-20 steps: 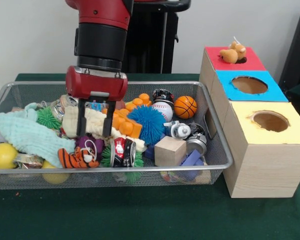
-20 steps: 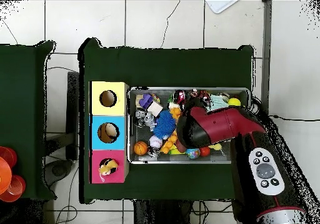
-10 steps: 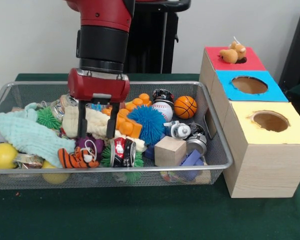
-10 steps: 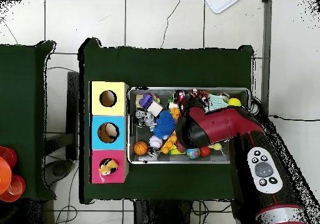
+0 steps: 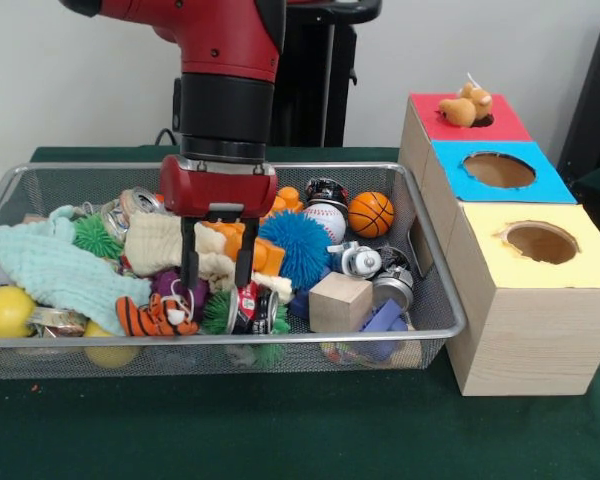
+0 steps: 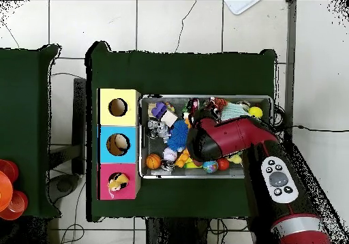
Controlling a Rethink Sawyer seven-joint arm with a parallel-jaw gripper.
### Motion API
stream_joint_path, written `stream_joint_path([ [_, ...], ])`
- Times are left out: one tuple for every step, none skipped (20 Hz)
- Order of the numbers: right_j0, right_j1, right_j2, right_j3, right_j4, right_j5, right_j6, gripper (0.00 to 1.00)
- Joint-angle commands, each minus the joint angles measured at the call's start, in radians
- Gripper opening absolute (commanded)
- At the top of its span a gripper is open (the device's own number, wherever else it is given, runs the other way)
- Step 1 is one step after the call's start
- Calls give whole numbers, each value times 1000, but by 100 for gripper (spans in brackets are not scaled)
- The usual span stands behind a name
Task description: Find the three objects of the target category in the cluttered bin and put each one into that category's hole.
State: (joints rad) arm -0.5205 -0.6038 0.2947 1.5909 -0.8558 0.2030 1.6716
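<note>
A dark green cloth covers the table [image 5: 280, 430], which stands on a floor of pale tiles [image 6: 170, 23] before a plain light wall; on it the bin [image 5: 435, 330] lies with its long axis running left to right in the front view, heaped with toys; beside its right end stand three wooden boxes in a row, topped yellow, blue and red, the red one farthest from the camera; a tan plush animal [image 5: 464, 105] lies across the hole [image 5: 483, 120] in the red top; the striped tiger plush [image 5: 155, 317] lies near the bin's front rim, its length roughly left to right; the gripper [image 5: 217, 275] hangs just right of it, its fingers spread and holding nothing, tips down among a red can [image 5: 248, 305] and a cream plush [image 5: 180, 245].
</note>
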Motion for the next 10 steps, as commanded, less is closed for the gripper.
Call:
stream_joint_path([
  [1, 38, 33, -2, -60, 38, -56, 100],
  [-4, 38, 35, -2, -60, 43, -64, 100],
  [-8, 38, 38, -2, -60, 48, -72, 100],
  [-10, 41, 40, -5, -63, 53, -81, 100],
  [-14, 37, 42, -4, -62, 59, -90, 100],
  [-18, 39, 44, -7, -65, 64, -99, 100],
  [-23, 34, 48, -4, -64, 70, -109, 100],
  [-30, 34, 51, -4, -65, 73, -117, 100],
  [-35, 30, 55, 0, -64, 79, -126, 100],
  [-42, 31, 61, -2, -64, 84, -138, 100],
])
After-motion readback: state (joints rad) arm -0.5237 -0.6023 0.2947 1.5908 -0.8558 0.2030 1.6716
